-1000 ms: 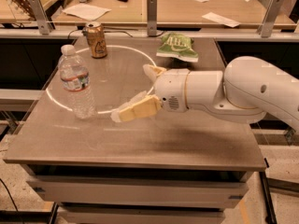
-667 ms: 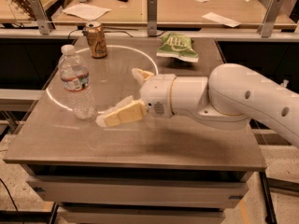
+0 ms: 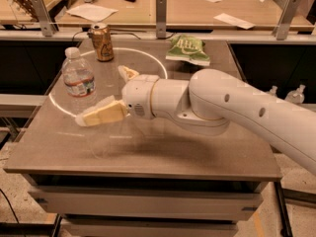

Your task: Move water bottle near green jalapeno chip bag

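The water bottle (image 3: pixel 78 80) stands upright on the left side of the table, clear with a white cap and a white, red and blue label. The green jalapeno chip bag (image 3: pixel 187 49) lies flat at the back right of the table. My gripper (image 3: pixel 101 95) is open, just right of the bottle at its lower half. One cream finger (image 3: pixel 102 114) reaches in front of the bottle's lower part; the other finger (image 3: pixel 127 73) points back behind it. The bottle is not between the jaws; the near finger overlaps its lower part in view.
A gold-brown drink can (image 3: pixel 102 42) stands behind the bottle at the back left. My white arm (image 3: pixel 222 107) crosses the table's (image 3: pixel 148 157) right half. A bench (image 3: pixel 197 6) with papers runs behind. Two more bottles (image 3: pixel 296 94) stand low at the right.
The gripper has moved left across the table toward the water bottle, and the arm has stretched further over the table. The bottle, can and bag have not moved.
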